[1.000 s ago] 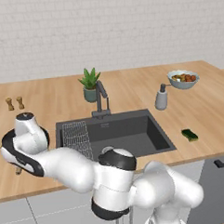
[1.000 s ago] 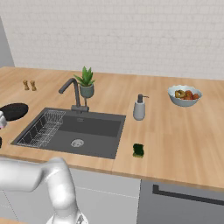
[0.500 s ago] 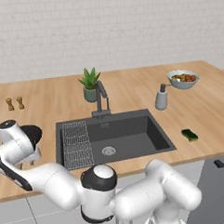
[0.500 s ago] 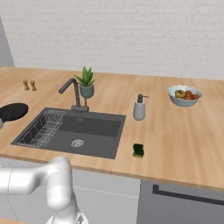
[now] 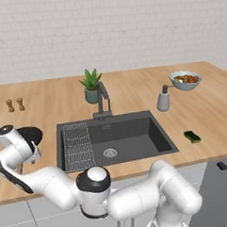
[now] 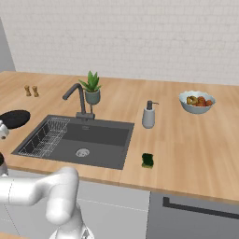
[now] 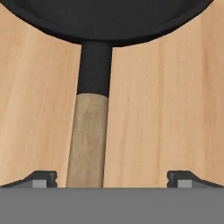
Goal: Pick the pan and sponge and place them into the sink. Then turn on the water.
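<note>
The pan [image 7: 105, 17] is round and black and lies on the wooden counter left of the sink [image 5: 135, 135]. Its light wooden handle [image 7: 87, 144] runs toward my gripper [image 7: 112, 178]. The gripper is open, its two fingertips [image 7: 41, 178] stand wide on either side of the handle, and nothing is gripped. In the left base view my hand [image 5: 23, 151] hangs low over the near side of the pan [image 5: 34, 134]. The pan [image 6: 15, 118] also sits at the far left of the right base view. The small green sponge [image 5: 192, 136] [image 6: 148, 159] lies on the counter right of the sink [image 6: 100, 137].
A dark tap [image 5: 103, 99] and a potted plant [image 5: 91, 86] stand behind the sink, and a wire rack [image 5: 77, 145] lies in its left part. A soap dispenser [image 5: 163, 99], a fruit bowl [image 5: 185, 79] and two small shakers [image 5: 15, 105] stand further back.
The arm has swung further left and the hand has come down over the pan's handle. The jaws stayed open. Pan and sponge have not moved.
</note>
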